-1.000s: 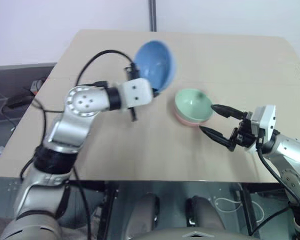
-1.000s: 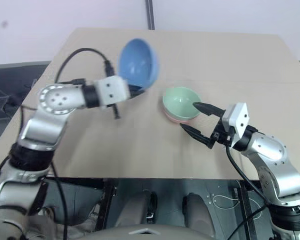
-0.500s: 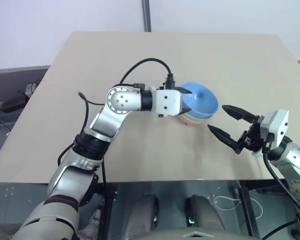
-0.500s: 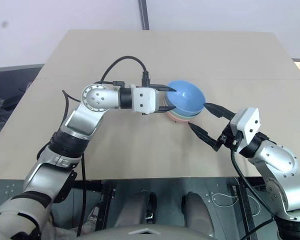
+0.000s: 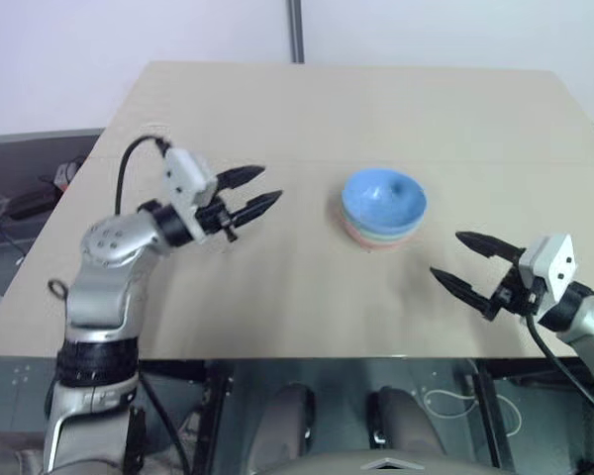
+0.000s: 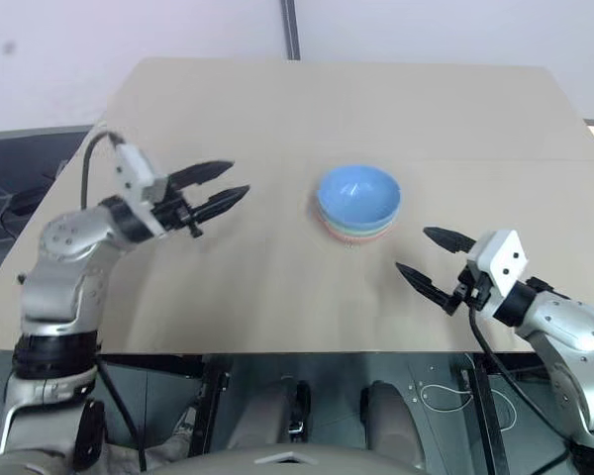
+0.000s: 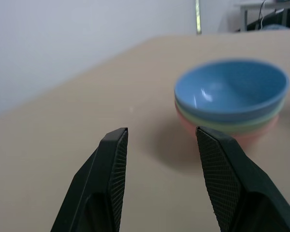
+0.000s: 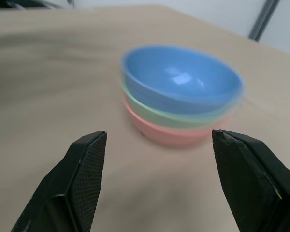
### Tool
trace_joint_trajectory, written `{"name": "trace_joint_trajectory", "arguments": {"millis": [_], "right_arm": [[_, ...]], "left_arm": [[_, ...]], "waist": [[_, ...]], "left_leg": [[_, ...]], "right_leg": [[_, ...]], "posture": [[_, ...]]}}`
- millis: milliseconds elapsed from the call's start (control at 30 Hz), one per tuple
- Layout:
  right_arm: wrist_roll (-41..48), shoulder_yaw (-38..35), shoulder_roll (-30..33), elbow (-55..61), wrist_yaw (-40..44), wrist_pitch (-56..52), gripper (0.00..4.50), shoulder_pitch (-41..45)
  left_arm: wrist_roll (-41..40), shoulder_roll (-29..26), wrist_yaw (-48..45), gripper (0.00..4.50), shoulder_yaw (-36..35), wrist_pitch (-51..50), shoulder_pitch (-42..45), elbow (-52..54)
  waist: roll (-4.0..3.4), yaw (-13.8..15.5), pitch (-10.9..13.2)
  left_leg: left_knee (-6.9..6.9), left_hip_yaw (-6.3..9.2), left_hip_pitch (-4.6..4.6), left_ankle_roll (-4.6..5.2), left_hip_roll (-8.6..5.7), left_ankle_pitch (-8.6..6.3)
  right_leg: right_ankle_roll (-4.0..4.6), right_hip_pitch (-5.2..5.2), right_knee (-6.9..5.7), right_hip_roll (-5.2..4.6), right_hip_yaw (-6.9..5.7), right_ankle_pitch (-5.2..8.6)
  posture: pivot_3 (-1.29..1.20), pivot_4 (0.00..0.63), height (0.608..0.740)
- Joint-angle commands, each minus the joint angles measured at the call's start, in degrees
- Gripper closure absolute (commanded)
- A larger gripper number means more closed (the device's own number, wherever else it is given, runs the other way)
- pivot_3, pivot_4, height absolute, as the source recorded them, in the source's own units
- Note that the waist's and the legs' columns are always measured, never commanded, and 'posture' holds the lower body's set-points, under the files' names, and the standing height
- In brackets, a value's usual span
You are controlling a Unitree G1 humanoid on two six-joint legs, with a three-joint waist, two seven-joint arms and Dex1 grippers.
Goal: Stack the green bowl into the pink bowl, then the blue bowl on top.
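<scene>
Three bowls stand nested at the middle of the tan table (image 5: 277, 287). The blue bowl (image 5: 383, 198) is on top, the green bowl (image 8: 183, 117) shows as a rim under it, and the pink bowl (image 8: 174, 135) is at the bottom. My left gripper (image 5: 269, 184) hovers well to the left of the stack, pointing at it, open and empty. My right gripper (image 5: 445, 253) is to the right of the stack, nearer the front edge, open wide with nothing between its fingers.
The table's front edge runs below both grippers. A grey pole (image 5: 297, 30) rises behind the far edge. Dark equipment (image 5: 40, 198) sits off the table's left side.
The left gripper carried the tilted blue bowl over, set it on the green and pink stack, let go and drew back left. The right gripper drifted right and toward the front edge.
</scene>
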State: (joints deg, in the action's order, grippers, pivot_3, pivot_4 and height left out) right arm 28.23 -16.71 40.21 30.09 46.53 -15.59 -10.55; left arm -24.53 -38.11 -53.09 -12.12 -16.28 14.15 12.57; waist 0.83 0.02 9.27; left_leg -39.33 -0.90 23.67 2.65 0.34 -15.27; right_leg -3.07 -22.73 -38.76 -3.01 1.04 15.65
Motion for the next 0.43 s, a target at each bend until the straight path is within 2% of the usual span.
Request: {"name": "trace_joint_trajectory", "arguments": {"millis": [33, 100, 133, 200, 233, 267, 300, 433], "right_arm": [[-0.4, -6.22, 1.8, -1.99, 1.54, 2.24, 0.72, -1.49], [0.01, -8.68, 3.3, -3.57, 2.94, 1.65, 0.72, -2.91], [0.05, -9.65, 3.85, -4.2, 3.33, 1.55, 0.46, -3.38], [1.06, -10.97, 4.75, -4.59, 4.18, 0.64, 0.0, -4.23], [0.8, -11.32, 5.1, -4.64, 4.62, 0.96, 0.0, -4.58], [0.54, -11.64, 5.22, -4.61, 4.81, 1.37, 0.0, -4.78], [0.82, -12.21, 5.75, -4.03, 5.54, 1.15, 0.0, -5.32], [2.31, -13.67, 6.48, -2.99, 6.27, 0.07, 0.0, -5.49]], "left_arm": [[-2.61, -2.94, -3.35, 2.15, -4.77, 0.42, -5.57, 2.85], [-4.16, -4.03, -5.51, 2.15, -7.06, 0.38, -9.49, 1.16], [-5.66, -4.52, -6.74, 2.1, -7.99, -0.24, -10.9, 0.61], [-7.09, -5.43, -8.88, 1.58, -9.08, -0.19, -13.01, 0.16], [-6.28, -5.49, -8.47, 1.44, -9.06, 0.62, -13.43, 0.27], [-4.73, -5.26, -7.44, 0.87, -8.79, 2.11, -13.47, 0.31], [-4.18, -5.19, -6.74, 0.75, -8.37, 2.03, -13.53, 0.8], [-4.79, -5.1, -7.04, 0.75, -7.44, 2.18, -13.37, 1.56]], "waist": [[0.01, 0.07, 0.0], [-0.05, 0.03, -0.03], [-0.04, 0.0, -0.03], [-0.02, 0.13, -0.02], [-0.02, 0.19, -0.02], [-0.02, 0.23, -0.02], [-0.02, 0.45, -0.02], [-0.03, 0.64, -0.02]], "left_leg": [[0.02, 0.02, -0.02, 0.0, 0.0, 0.0], [0.03, 0.02, -0.06, 0.0, 0.03, 0.0], [0.07, -0.02, -0.13, 0.0, 0.03, 0.0], [0.1, 0.01, -0.17, 0.0, 0.05, 0.0], [0.09, 0.01, -0.17, 0.0, 0.07, 0.0], [0.08, 0.01, -0.17, -0.01, 0.07, 0.0], [0.09, 0.01, -0.18, 0.0, 0.07, 0.0], [0.09, -0.06, -0.29, 0.0, 0.07, 0.0]], "right_leg": [[0.0, 0.02, -0.02, -0.03, -0.01, 0.0], [0.01, 0.03, -0.03, -0.07, 0.0, 0.0], [0.02, 0.05, -0.04, -0.11, 0.03, 0.01], [0.03, 0.09, -0.04, -0.11, 0.0, 0.01], [0.03, 0.09, -0.05, -0.11, -0.01, 0.01], [0.03, 0.09, -0.05, -0.11, 0.0, 0.01], [0.03, 0.1, -0.05, -0.11, 0.0, 0.01], [0.03, 0.23, -0.03, -0.13, 0.08, 0.01]], "posture": [[0.0, 0.15, 0.74], [0.0, 0.15, 0.74], [0.0, 0.15, 0.74], [0.0, 0.15, 0.74], [0.0, 0.15, 0.74], [0.0, 0.15, 0.74], [0.0, 0.15, 0.74], [0.0, 0.15, 0.74]]}}
